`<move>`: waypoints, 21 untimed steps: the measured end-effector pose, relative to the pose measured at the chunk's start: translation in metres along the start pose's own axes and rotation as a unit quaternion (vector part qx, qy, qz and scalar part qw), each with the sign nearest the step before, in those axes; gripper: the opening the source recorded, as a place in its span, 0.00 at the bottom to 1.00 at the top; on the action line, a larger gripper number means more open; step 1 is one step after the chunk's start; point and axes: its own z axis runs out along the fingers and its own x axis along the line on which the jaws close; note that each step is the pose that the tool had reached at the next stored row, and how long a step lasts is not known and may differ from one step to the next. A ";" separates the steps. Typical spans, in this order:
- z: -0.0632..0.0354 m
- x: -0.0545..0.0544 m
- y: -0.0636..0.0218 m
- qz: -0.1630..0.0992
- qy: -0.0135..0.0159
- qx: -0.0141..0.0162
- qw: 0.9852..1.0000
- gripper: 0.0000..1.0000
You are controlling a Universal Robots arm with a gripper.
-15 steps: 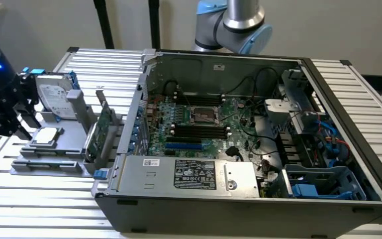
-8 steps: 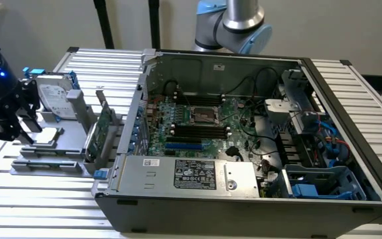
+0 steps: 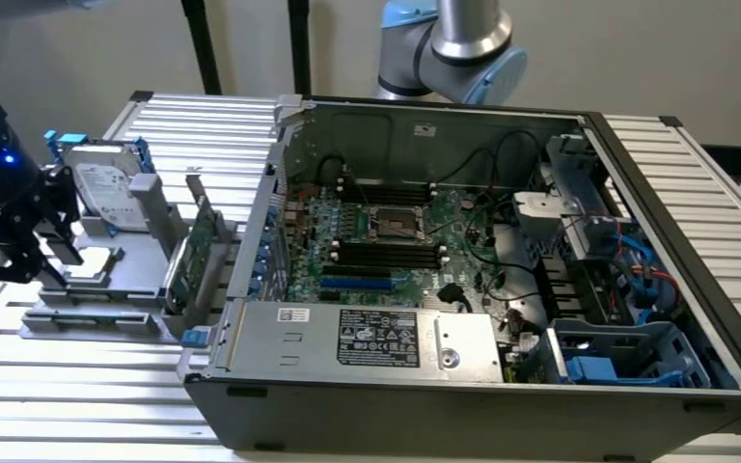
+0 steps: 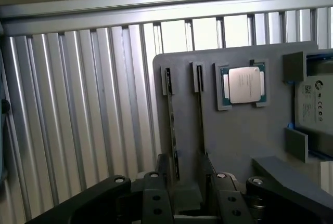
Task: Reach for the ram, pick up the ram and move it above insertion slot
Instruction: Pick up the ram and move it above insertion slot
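Arm: the big silver and blue joint [image 3: 467, 43] sits behind the computer case [image 3: 474, 405]. The black end of the arm is low down at the exterior view's left, well apart from the case.
Gripper: the gripper [image 3: 49, 253] hangs right over the gray holder [image 3: 100, 313]. In the wrist view the gripper [image 4: 186, 166] points down at the holder's flat plate [image 4: 250, 141].
Fingers: the two dark fingers [image 4: 162, 166] are spread apart with a gap between them. They look released, not pinching anything, though the tips are partly hidden.
Ram: the ram [image 4: 173, 125] stands on its thin edge in a slot of the gray holder. Its near end sits in the gap between the fingers, closer to one finger than the other. I cannot tell if that finger touches it.
Insertion slot: the insertion slot [image 3: 384, 253] is one of the long black ones side by side on the board inside the case. It is well apart from the gripper. A shorter blue slot [image 3: 351, 285] lies just beside them.
Also on the holder: a square processor chip [image 4: 244, 83] lies flat near the ram. A hard drive [image 3: 107, 188] rests at the far side. A green card with a metal bracket [image 3: 194, 253] stands upright between the holder and the case.
Surface: the holder and the case both rest on a ribbed metal surface [image 4: 78, 104].
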 end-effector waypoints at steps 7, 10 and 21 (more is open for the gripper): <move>0.0127 0.001 0.0028 -0.031 -0.001 -0.001 1.000 0.36; 0.0182 0.001 0.0031 -0.038 -0.002 -0.001 0.999 0.36; 0.0381 0.002 0.0033 -0.045 -0.002 -0.001 0.999 0.36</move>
